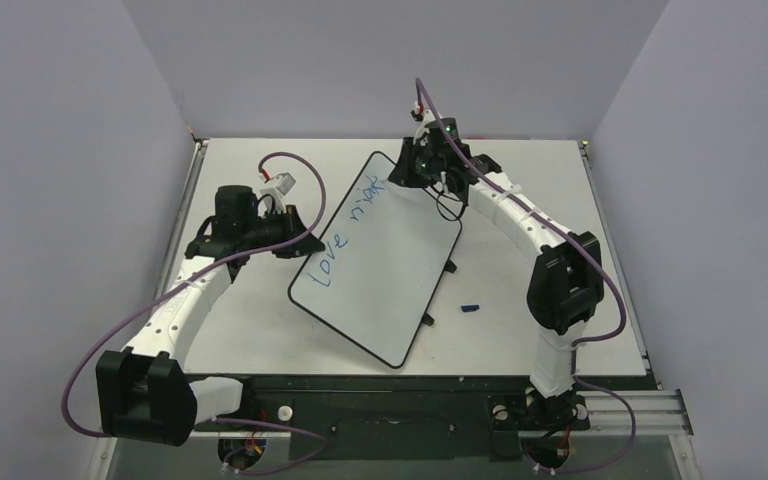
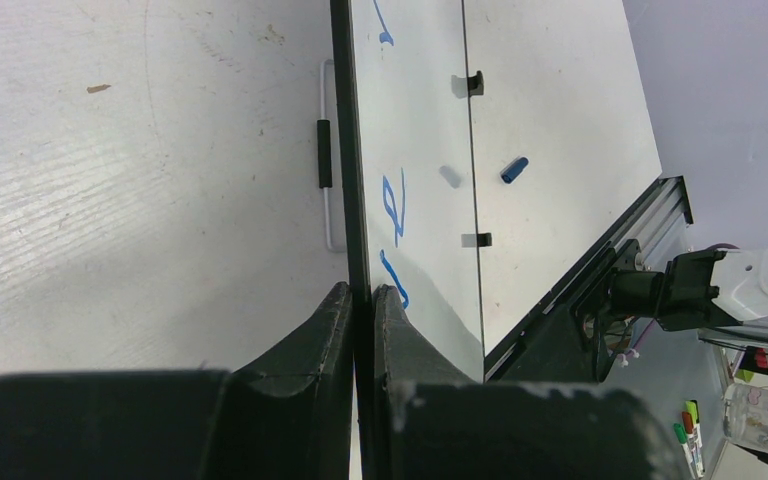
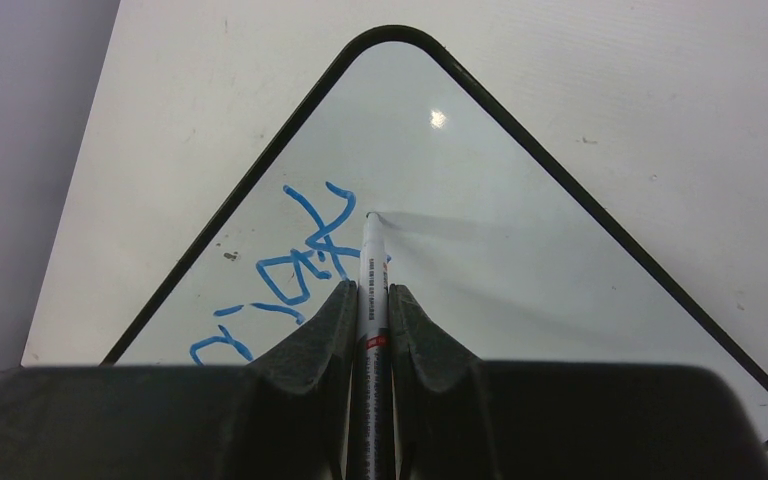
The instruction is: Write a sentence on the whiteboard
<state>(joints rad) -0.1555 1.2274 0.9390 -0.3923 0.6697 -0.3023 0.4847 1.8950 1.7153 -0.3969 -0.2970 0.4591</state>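
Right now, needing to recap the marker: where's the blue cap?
Top view: the blue cap lies on the table, just right of the whiteboard, by its lower half.

Pale lavender walls [image 1: 360,60] on three sides of a matte white tabletop [image 1: 550,165].

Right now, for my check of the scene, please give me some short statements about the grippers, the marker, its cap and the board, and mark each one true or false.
1. The left gripper is shut on the rim of the whiteboard. True.
2. The right gripper is open and empty. False: it is shut on a marker.
3. The blue marker cap lies on the whiteboard. False: it lies on the table, off the board's right side.
4. The marker's tip is over the whiteboard, beside the blue writing. True.
5. The writing on the board is red. False: it is blue.
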